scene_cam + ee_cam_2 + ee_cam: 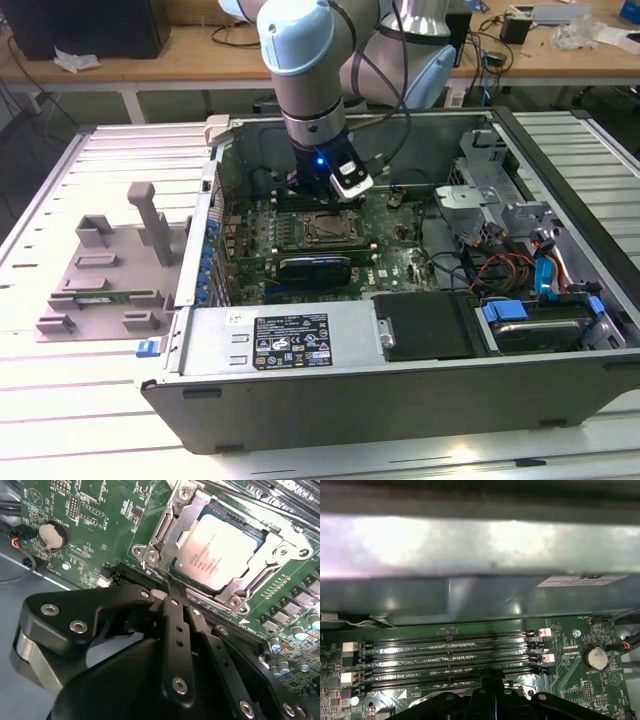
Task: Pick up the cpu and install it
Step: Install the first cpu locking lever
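Silver-grey metal lid on a thin square chip: the cpu, lying flat within the steel socket frame on the green motherboard, just beyond the fingertips. Gripper: black, fingers pressed together with nothing between them, tips at the frame's near edge; whether they touch it cannot be told. Coin battery: well off to one side of the fingers. Memory slots: just ahead of the fingers in the first wrist view. Handling, by judgement: light, stiff, smooth-topped and liable to slip; underside contacts likely delicate. Best taken by two opposite edges, kept level, never squeezed across the face.
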`<state>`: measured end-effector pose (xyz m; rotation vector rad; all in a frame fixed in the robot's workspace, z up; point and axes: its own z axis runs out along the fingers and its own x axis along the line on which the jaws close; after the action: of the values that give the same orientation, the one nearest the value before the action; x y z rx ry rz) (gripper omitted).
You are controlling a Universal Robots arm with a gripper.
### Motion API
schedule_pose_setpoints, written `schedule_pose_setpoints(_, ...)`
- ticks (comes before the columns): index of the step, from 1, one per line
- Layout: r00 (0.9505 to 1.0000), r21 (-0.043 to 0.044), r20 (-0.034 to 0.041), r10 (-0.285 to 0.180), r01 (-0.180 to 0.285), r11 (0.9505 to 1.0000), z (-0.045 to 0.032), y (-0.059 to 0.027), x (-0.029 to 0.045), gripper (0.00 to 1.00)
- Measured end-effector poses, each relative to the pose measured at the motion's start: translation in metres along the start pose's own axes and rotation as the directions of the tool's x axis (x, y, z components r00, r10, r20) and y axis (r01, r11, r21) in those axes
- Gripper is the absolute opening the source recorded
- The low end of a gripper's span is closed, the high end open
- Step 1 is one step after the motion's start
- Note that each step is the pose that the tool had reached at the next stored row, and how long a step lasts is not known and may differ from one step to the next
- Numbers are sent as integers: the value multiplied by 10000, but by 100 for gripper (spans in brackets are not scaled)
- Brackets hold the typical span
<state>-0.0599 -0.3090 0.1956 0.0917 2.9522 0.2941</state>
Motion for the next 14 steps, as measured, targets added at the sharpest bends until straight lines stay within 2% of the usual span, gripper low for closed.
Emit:
schedule_pose_setpoints(2, 10000, -2, 0, 1, -1, 10000, -7, 1, -1, 11)
schedule_pose_setpoints(3, 10000, -44, 0, 6, -6, 10000, -13, 1, -2, 11)
schedule_pose_setpoints(4, 10000, -153, 5, 23, -22, 9999, -13, 1, -2, 11)
schedule_pose_setpoints(5, 10000, -218, 8, 35, -35, 9998, -15, 3, -3, 11)
schedule_pose_setpoints(7, 10000, -238, 8, 40, -40, 9997, -47, 10, -8, 11)
schedule_pose_setpoints(11, 10000, -229, 9, 45, -45, 9997, -134, 28, -23, 11)
schedule_pose_setpoints(13, 10000, -150, 6, 44, -44, 9999, -181, 37, -31, 11)
schedule_pose_setpoints(14, 10000, -19, -11, 34, -34, 10000, -207, 43, -36, 11)
